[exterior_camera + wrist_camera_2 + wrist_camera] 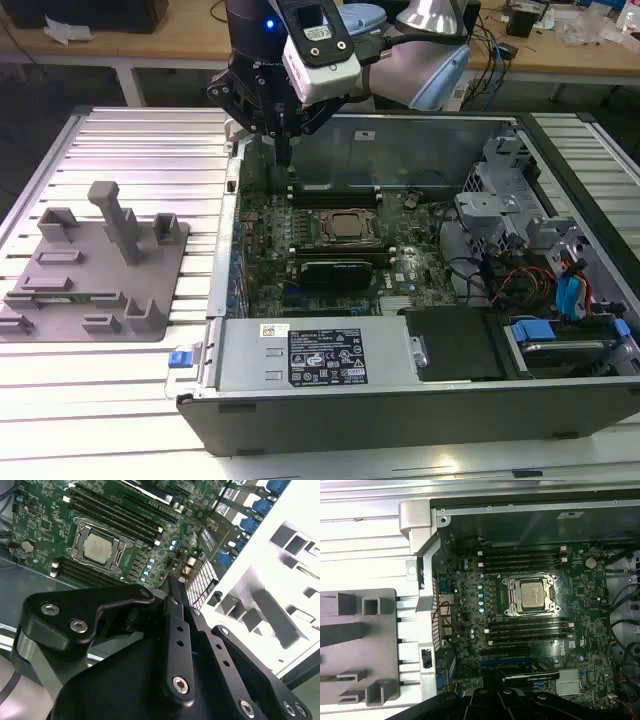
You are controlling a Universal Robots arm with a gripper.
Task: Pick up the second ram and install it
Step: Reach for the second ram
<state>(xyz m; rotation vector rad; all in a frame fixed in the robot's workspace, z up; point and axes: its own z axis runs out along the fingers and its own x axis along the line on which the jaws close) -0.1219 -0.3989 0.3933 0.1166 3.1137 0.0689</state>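
Expect the second ram to be light, stiff and fragile; pinch its flat faces mid-length. The jaws of your gripper [283,152] sit together.

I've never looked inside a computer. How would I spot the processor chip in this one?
Look into the open computer case, at the green circuit board on its floor. Near the board's middle sits a square silver chip in a metal frame, between two banks of long black slots. Unlike its long black neighbours, it is square and silvery.
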